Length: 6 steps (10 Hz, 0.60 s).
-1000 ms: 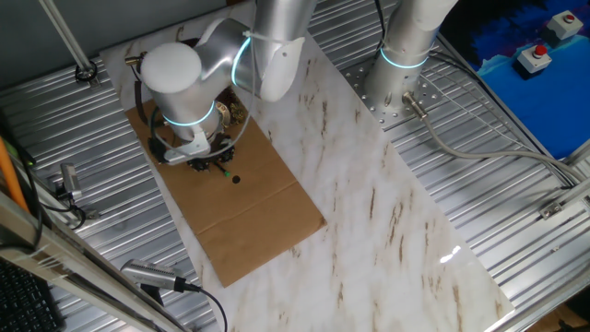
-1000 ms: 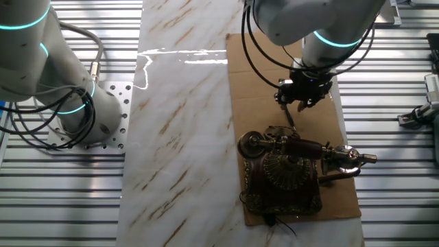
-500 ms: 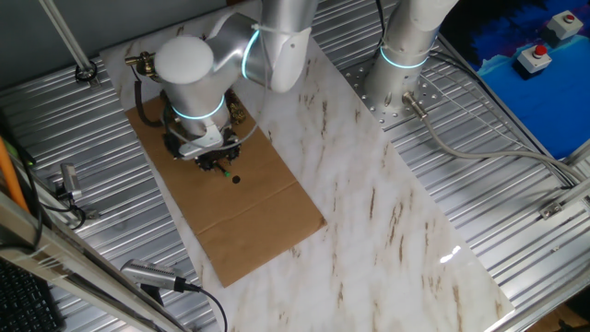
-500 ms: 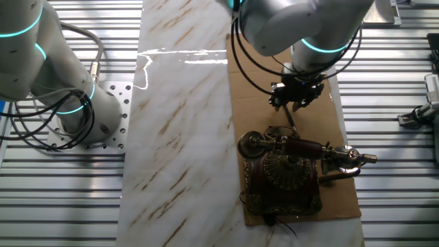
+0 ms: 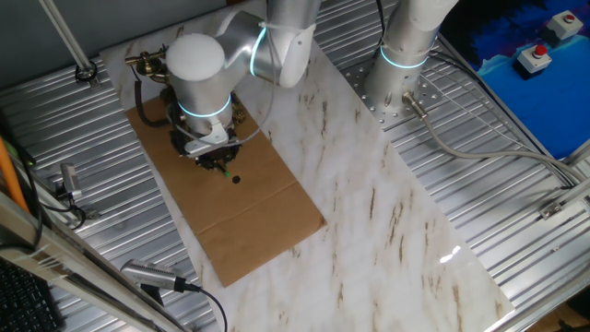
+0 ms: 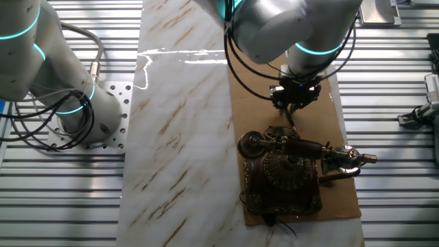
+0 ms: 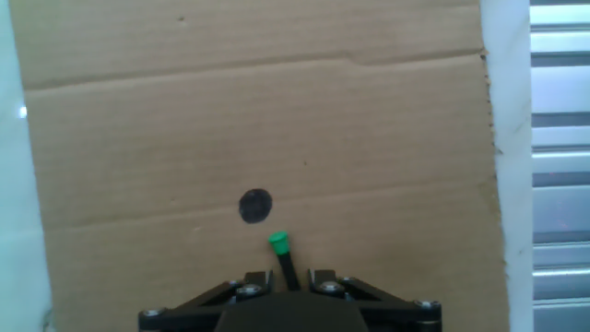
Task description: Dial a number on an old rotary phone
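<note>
Brown cardboard (image 5: 241,207) covers one end of the marble table (image 5: 387,212) in one fixed view, and the gripper (image 5: 215,164) hangs over it, its wrist hiding most of the old rotary phone (image 5: 147,65) behind. From the other fixed view, the phone (image 6: 288,171) sits on the cardboard's (image 6: 250,82) near end, handset across its top, with the gripper (image 6: 291,110) just beyond it, pointing a thin black stick (image 6: 291,118) toward the phone. Through the hand view, the fingers (image 7: 241,289) clamp the green-tipped stick (image 7: 284,260), whose tip lies near a dark round spot (image 7: 255,206) on the cardboard (image 7: 277,111).
</note>
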Available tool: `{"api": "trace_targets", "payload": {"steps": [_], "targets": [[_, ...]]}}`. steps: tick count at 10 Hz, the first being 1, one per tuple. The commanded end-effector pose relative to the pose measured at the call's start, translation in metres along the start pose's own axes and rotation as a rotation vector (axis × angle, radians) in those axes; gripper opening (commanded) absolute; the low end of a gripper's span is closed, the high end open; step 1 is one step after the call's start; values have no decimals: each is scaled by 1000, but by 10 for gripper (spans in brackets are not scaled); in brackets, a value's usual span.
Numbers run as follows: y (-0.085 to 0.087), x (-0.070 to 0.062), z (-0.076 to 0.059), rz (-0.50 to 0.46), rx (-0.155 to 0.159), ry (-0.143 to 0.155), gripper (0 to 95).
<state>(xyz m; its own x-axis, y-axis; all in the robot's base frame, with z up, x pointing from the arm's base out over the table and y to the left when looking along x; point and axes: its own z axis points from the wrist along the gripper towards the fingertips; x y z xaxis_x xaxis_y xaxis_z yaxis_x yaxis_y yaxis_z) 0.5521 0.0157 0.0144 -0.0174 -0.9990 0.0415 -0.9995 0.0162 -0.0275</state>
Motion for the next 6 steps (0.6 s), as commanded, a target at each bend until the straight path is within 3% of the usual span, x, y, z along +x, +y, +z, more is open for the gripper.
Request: {"api": "trace_targets", "payload": {"steps": [1, 5, 6], "targets": [[-5, 1, 2, 16, -8, 1, 0], [-23, -5, -11, 97, -44, 28, 0], [-27, -6, -13, 109, -63, 60, 0]]}}
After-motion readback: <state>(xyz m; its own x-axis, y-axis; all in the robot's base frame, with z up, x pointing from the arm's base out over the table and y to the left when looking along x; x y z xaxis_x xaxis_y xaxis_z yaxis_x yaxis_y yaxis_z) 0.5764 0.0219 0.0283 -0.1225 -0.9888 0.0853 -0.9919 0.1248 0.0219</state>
